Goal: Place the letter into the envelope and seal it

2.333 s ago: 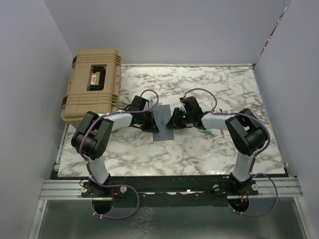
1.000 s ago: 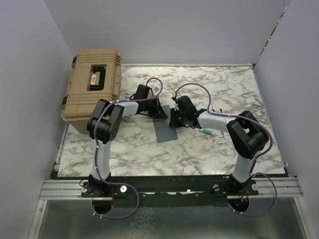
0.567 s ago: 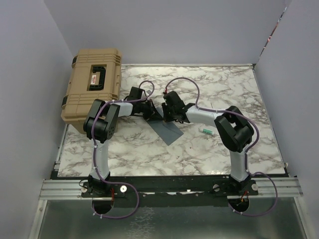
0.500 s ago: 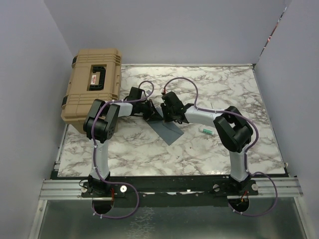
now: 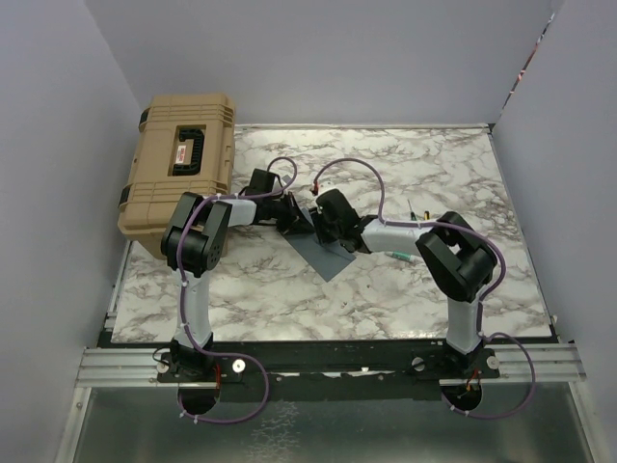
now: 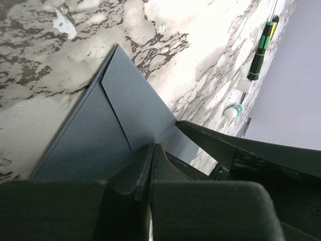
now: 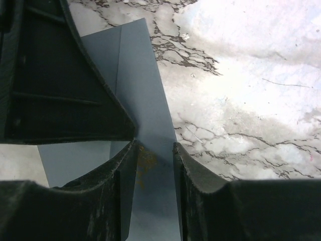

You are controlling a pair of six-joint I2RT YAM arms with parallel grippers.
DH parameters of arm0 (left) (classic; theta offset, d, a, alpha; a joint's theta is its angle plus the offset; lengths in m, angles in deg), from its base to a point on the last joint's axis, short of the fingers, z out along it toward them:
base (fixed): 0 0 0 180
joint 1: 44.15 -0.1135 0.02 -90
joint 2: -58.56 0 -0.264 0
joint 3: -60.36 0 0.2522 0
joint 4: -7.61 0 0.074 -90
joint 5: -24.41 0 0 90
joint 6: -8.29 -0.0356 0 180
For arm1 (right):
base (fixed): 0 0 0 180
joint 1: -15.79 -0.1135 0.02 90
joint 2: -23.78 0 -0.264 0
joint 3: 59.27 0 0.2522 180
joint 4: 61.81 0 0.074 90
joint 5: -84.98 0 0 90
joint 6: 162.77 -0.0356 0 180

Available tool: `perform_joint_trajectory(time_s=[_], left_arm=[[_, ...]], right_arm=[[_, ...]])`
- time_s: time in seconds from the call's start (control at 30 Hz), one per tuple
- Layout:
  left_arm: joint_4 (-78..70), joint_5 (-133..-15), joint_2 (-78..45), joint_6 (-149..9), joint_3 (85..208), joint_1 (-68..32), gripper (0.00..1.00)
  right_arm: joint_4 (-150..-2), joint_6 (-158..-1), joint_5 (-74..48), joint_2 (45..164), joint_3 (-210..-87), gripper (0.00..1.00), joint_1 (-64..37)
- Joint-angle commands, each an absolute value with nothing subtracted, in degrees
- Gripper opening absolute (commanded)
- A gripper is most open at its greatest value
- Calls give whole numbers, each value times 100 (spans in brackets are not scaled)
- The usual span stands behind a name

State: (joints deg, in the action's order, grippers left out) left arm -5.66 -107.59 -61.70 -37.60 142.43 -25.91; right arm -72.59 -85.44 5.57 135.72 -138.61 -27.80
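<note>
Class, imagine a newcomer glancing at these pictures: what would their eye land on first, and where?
Probably the blue-grey envelope at the middle of the marble table, with both arms nose to nose over it. The left gripper is pinched shut on it and the right gripper is open just above it. Next comes the big tan case at the far-left corner.

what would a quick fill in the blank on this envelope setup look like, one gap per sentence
1. The left gripper has its jaws ____, while the right gripper has its fingers apart.
2. The envelope lies on a table with a ____ pattern.
3. The tan case sits at the table's far ____ corner.
4. A green-handled tool lies on the table to the ____ of the envelope.

Missing words: shut; marble; left; right
</note>
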Motion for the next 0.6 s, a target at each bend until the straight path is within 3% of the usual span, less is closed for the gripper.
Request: perform_joint_trajectory(time_s=[0.0, 0.4, 0.57], left_arm=[[-1222, -9820, -6612, -4060, 13818, -2634, 0], [-1256, -9748, -6656, -4135, 13786, -2671, 0], [-1289, -9715, -6640, -4159, 13800, -2683, 0]], right_arm=[[-7735, -8240, -192, 13745, -13446, 39, -2988], [-7744, -8073, -436, 13685, -13269, 44, -2990], [-8302, -7834, -400, 13726, -13362, 27, -2998]])
